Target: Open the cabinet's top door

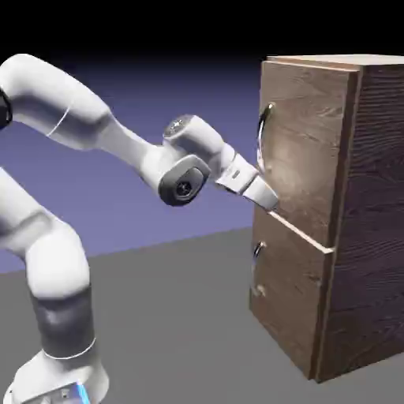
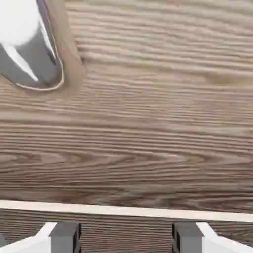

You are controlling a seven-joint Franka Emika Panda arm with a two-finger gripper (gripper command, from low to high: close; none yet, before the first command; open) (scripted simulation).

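The cabinet (image 1: 355, 237) of dark brown wood grain stands at the exterior view's right. Its top door (image 1: 308, 150) carries a long curved silver handle (image 1: 261, 138) along its left edge. My gripper (image 1: 270, 201) is close against the door's lower left corner, just below the handle's lower end. In the hand view the door's wood (image 2: 148, 123) fills the picture and the handle's lower end (image 2: 29, 54) shows at the top left. The gripper (image 2: 126, 239) is open, its grey fingertips (image 2: 64, 237) wide apart with nothing between them.
A pale strip (image 2: 123, 210) marks the top door's bottom edge, with the lower panel (image 1: 288, 300) and its small handle (image 1: 257, 251) beneath it. The grey floor (image 1: 173, 316) spreads out in front of the cabinet.
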